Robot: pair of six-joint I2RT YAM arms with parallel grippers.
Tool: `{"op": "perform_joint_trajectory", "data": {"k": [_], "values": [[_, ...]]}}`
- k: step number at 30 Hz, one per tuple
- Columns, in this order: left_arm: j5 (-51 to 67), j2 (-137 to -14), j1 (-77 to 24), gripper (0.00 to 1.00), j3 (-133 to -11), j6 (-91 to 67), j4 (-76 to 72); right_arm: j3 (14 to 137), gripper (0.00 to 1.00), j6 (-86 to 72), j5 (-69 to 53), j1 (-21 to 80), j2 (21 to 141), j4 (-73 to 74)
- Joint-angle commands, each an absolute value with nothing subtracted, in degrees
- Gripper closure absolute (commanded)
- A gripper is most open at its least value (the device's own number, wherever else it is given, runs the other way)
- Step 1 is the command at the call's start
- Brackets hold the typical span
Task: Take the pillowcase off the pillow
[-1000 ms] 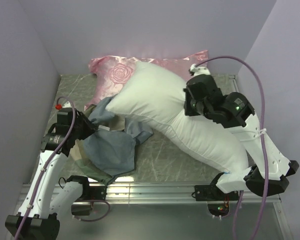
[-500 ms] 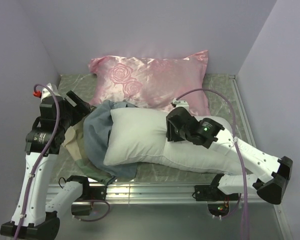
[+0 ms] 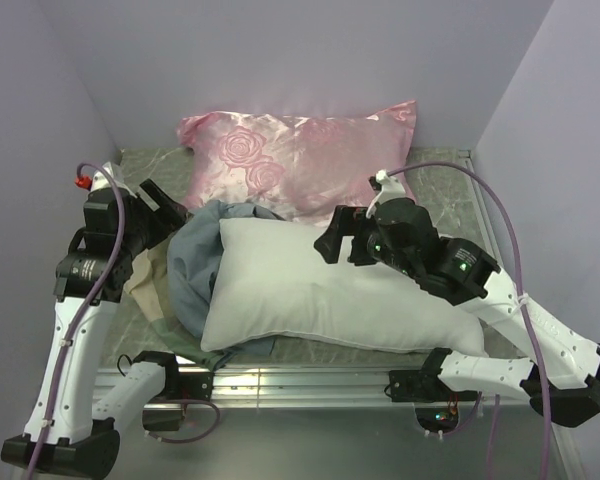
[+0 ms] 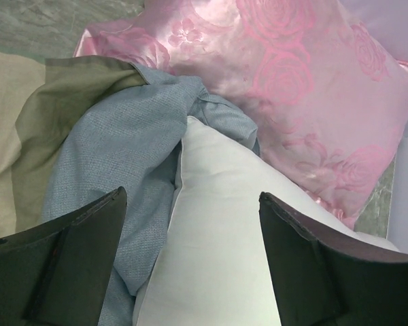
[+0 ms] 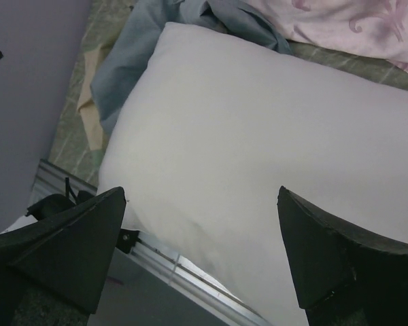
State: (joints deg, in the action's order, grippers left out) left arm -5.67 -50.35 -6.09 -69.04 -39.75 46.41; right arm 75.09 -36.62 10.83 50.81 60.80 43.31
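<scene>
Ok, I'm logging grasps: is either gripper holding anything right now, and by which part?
Nothing is held: left gripper and right gripper both stand open, over the pillowcase and pillow.

- The pillow (image 3: 310, 295) is plain white cloth, matt and smooth.
- The pillowcase (image 4: 102, 142) is matt woven fabric, with a fine grainy weave on its blue-grey face.
- The pink pillow (image 3: 300, 160) is glossy satin with a rose pattern.
- The fingers (image 4: 68, 265) of my left gripper (image 4: 190, 195) look like dark matt plastic.
- The table (image 3: 445, 170) has a marbled top.

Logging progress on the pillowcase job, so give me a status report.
Left gripper open, empty. Right gripper open, empty. Pillow bare, lying partly on bunched pillowcase. Pink pillow close behind.
</scene>
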Motion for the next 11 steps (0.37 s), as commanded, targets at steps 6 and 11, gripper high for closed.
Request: {"op": "perform_joint_trajectory", "data": {"k": [6,11], "values": [[-3.6,-48.34,-6.06,0.16,-68.82,-37.88,42.37,78.66,0.0,-37.71,10.99,50.19,59.33,44.12],[-3.34,-47.73,-6.06,0.15,-69.43,-37.79,41.14,78.4,0.0,-38.06,11.6,50.27,58.19,44.73]]}}
